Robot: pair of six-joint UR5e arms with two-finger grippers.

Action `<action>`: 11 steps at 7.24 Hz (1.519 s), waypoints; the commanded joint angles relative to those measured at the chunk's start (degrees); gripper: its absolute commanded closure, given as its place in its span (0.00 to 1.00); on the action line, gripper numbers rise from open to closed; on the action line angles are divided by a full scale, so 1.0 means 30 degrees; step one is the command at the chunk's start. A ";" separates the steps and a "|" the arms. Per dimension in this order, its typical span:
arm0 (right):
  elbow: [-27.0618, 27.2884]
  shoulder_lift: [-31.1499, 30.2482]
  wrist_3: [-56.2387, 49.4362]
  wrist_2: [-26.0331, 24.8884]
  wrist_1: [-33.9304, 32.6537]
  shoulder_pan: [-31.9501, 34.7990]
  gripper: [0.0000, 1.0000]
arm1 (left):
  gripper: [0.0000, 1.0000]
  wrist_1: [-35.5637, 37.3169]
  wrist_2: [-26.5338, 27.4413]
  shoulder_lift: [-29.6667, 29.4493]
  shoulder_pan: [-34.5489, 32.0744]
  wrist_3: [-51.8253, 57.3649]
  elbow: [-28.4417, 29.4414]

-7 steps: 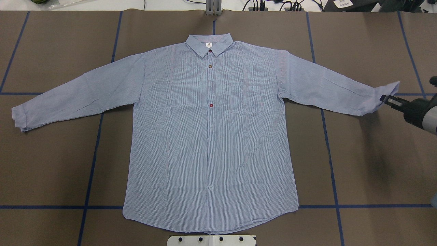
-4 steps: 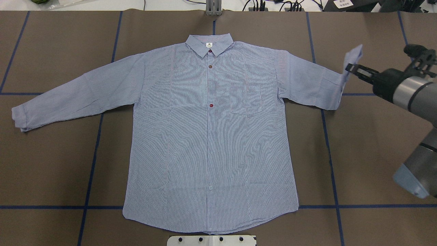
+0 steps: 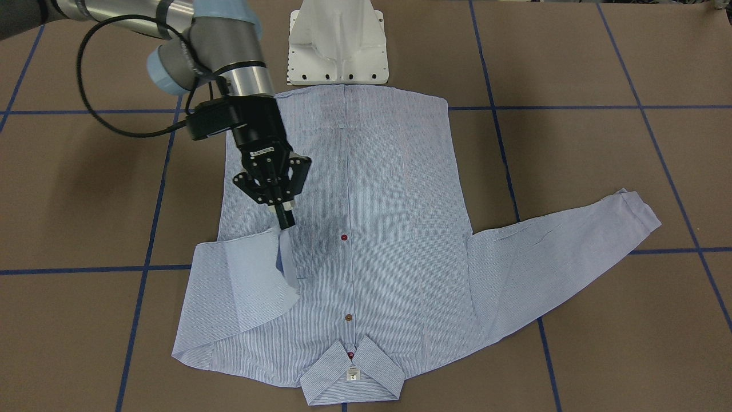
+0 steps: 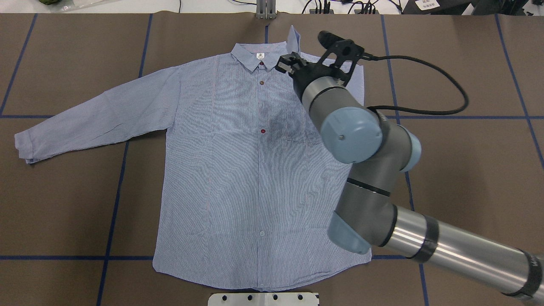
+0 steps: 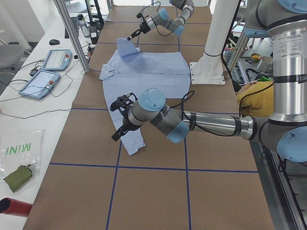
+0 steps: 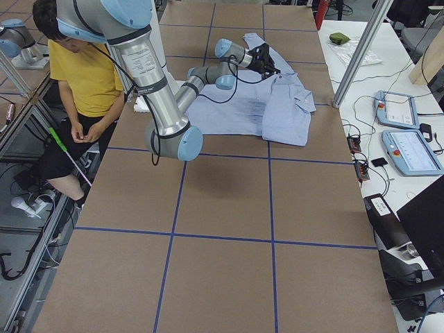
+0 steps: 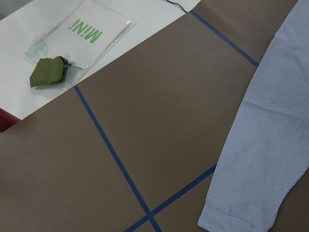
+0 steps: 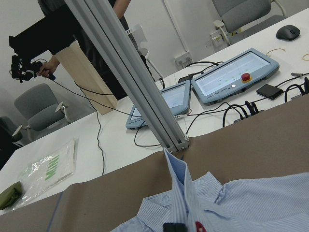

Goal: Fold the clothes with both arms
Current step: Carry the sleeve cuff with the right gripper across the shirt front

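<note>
The striped light blue shirt [image 4: 229, 178] lies flat and face up on the brown table, collar at the far side; it also shows in the front-facing view [image 3: 394, 171]. My right gripper [image 4: 287, 63] is shut on the cuff [image 4: 294, 39] of the sleeve on my right side and holds it raised over the chest near the collar. In the front-facing view the right gripper [image 3: 284, 221] pinches that sleeve [image 3: 240, 286], which is doubled back over the body. The other sleeve [image 4: 85, 114] lies stretched out. My left gripper [image 5: 117, 133] hovers by that sleeve's cuff [image 7: 231, 221]; it is open.
The white pedestal base [image 3: 337, 46] stands at the shirt's hem. Blue tape lines [image 4: 112, 212] cross the table. A metal post [image 8: 135, 87] and control tablets [image 8: 231, 82] stand beyond the far edge. A green pouch [image 7: 48, 72] lies off the table's left end. A person in yellow [image 6: 90, 76] sits beside the robot.
My right gripper has carried the sleeve cuff from the table's right side up and leftward to over the chest by the collar. The sleeve now folds over the shirt body.
</note>
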 commanded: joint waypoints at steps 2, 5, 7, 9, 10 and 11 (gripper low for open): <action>-0.6969 0.5158 0.1630 -0.2073 -0.0788 -0.1326 1.00 | 0.00 -0.0022 0.0000 0.0065 0.0000 0.0026 0.0006; -0.8503 0.6713 0.1839 -0.2107 -0.0846 -0.2000 1.00 | 0.00 -0.0022 0.0000 0.0094 0.0000 -0.0003 0.0036; -1.0144 0.7917 0.2453 -0.2078 -0.0934 -0.2205 1.00 | 0.00 -0.0022 0.0029 0.0124 0.0000 -0.0003 0.0036; -1.0179 0.8560 0.2835 -0.1874 -0.2995 -0.2732 0.85 | 0.00 -0.0022 0.0000 0.0123 -0.0029 -0.0003 0.0007; -1.0179 0.9291 0.3967 -0.1467 -0.5422 -0.2792 0.01 | 0.00 -0.0022 0.0000 0.0123 0.0000 -0.0003 0.0007; -1.0121 1.0197 0.4153 -0.0389 -0.7331 -0.2705 0.00 | 0.00 0.0007 0.0000 0.0123 0.0000 -0.0061 0.0065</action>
